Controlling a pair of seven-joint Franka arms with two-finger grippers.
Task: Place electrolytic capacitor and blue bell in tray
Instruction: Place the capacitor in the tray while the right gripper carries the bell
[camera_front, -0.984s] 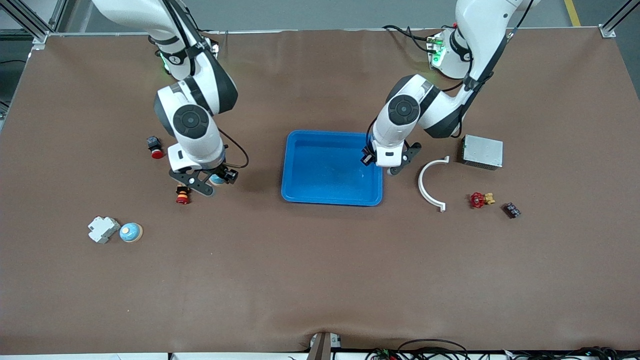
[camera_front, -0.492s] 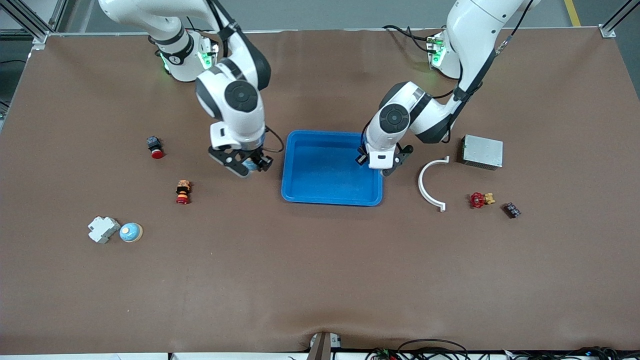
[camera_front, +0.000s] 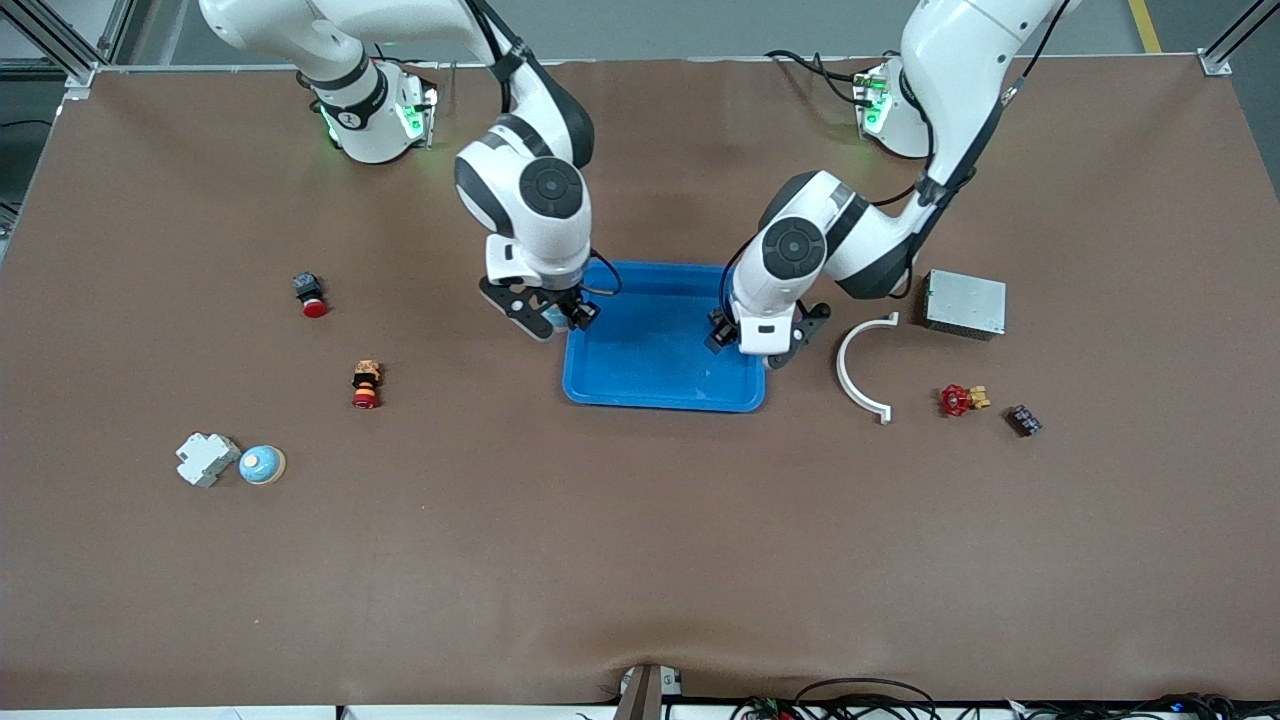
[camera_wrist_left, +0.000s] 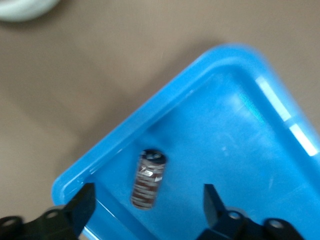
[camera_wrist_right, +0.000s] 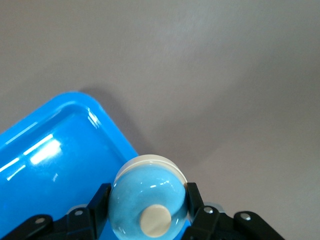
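I see the capacitor (camera_wrist_left: 148, 179), a small brown-black cylinder, inside the tray (camera_front: 655, 390) near a corner. My right gripper (camera_wrist_right: 148, 206) is clamped on the glossy blue bell (camera_wrist_right: 147, 196) over the tray's rim.

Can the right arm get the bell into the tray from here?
Probably yes: right gripper holds the blue bell at the tray's edge; nothing blocks the bare floor beside it.

The tray (camera_front: 650, 385) is bright blue; the electrolytic capacitor (camera_wrist_left: 148, 179) is brown with grey marks; the bell (camera_wrist_right: 146, 201) is light blue with a cream button.
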